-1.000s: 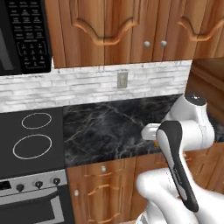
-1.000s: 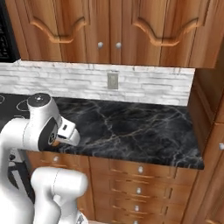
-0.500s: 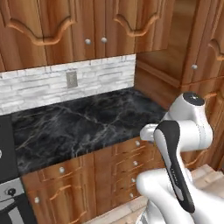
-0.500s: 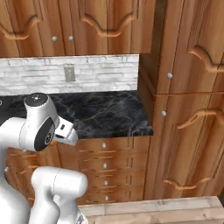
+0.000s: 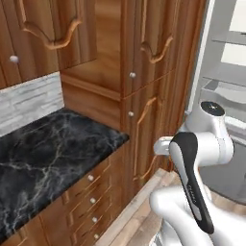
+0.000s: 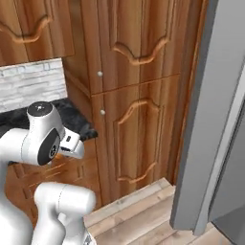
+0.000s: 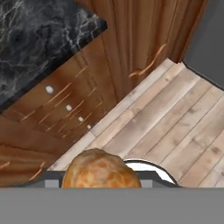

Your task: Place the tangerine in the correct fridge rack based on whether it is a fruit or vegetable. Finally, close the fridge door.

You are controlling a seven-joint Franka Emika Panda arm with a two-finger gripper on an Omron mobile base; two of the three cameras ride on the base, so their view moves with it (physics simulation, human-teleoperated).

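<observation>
Black marble with pale veins makes up the counter top (image 5: 53, 149) at the far left of the left base view, sitting over brown wooden drawers with small white knobs (image 5: 91, 199). Next to the right stands a tall brown wooden cabinet with carved panels (image 5: 144, 86), and past it the white-walled fridge cavity opens, crossed by thin flat grey shelf plates; the upper one is the fridge rack (image 5: 229, 37). In the right base view the same cabinet (image 6: 134, 95) fills the middle, and the tall plain grey slab of the fridge door (image 6: 215, 110) stands open at the right edge, above a pale plank floor (image 6: 139, 215).

The small round orange tangerine (image 7: 99, 171) shows in the hand view at the bottom centre, right against the camera, which puts it just where the gripper's tips would be. It seems to be carried there, yet the fingers themselves are hidden, so I cannot tell whether the jaws are together on it or apart.

As a judgement, the fruit should be light, firm under a soft skin, smooth and inclined to roll; a hold across its widest part with modest pressure suits it, since hard squeezing could bruise it. Being a fruit, it belongs on the rack chosen for fruit, still well apart to the right.
</observation>
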